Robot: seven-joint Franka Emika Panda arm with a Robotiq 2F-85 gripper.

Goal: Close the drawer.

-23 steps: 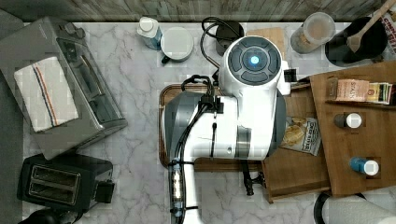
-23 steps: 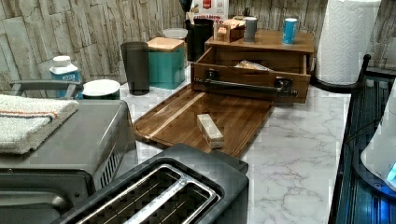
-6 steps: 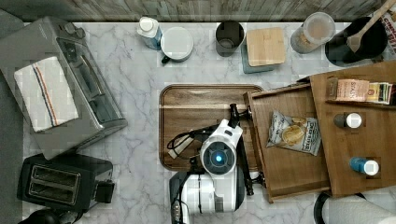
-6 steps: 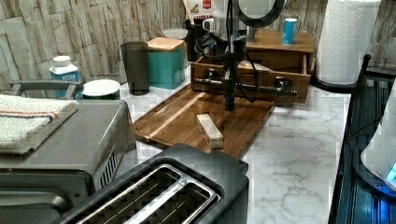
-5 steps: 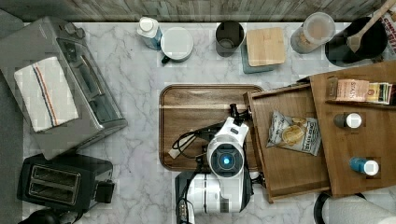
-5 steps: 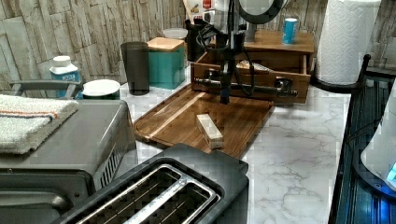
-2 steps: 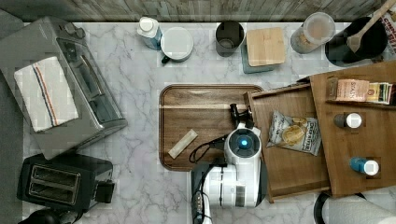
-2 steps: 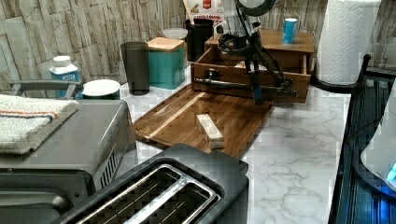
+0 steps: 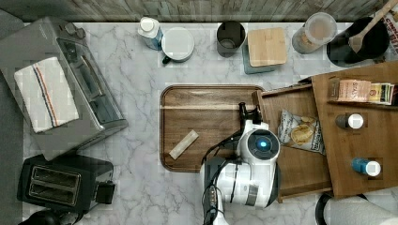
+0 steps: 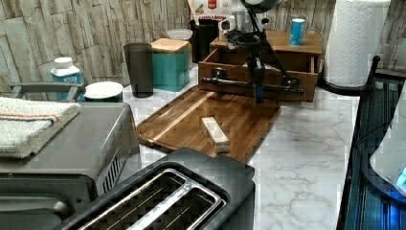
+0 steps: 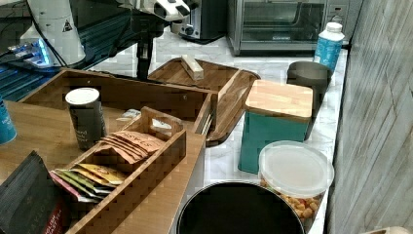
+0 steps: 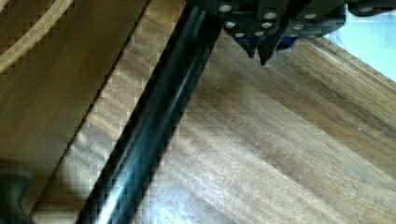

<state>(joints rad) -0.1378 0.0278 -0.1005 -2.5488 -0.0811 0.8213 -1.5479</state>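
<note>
Tray [image 9: 206, 101] of wood sits at the marble counter's centre in the top view. At its 3 o'clock the drawer [image 9: 300, 166] stands pulled open. Gripper [image 10: 259, 94], fingers pressed together, hangs just before the black handle [image 10: 225, 83], pointing down over the tray.

the arm has swung across the top view from over the tray's far side to the drawer's [image 9: 300, 168] handle [image 10: 253, 86], gripper [image 10: 259, 98] lowered just before it.
</note>
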